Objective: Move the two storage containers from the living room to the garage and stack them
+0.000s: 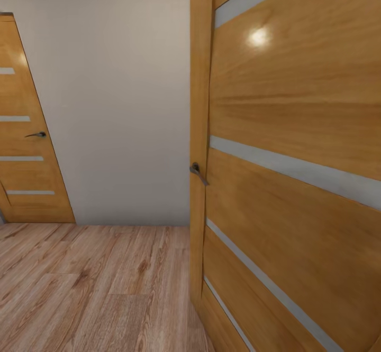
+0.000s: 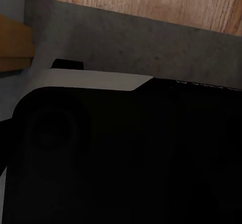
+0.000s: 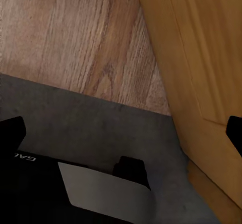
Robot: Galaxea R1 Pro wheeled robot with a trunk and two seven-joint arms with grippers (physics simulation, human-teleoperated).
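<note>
Robot's parked right up against an open wooden door (image 1: 296,130) with a dark lever handle (image 1: 198,173). Left of that door there's white wall (image 1: 121,103), then a second, closed door (image 1: 29,146). Light plank floor (image 1: 95,283) underneath, maybe meeting dark grey concrete (image 3: 101,128) by the door. Can't tell either tool's state. No containers around here.
</note>
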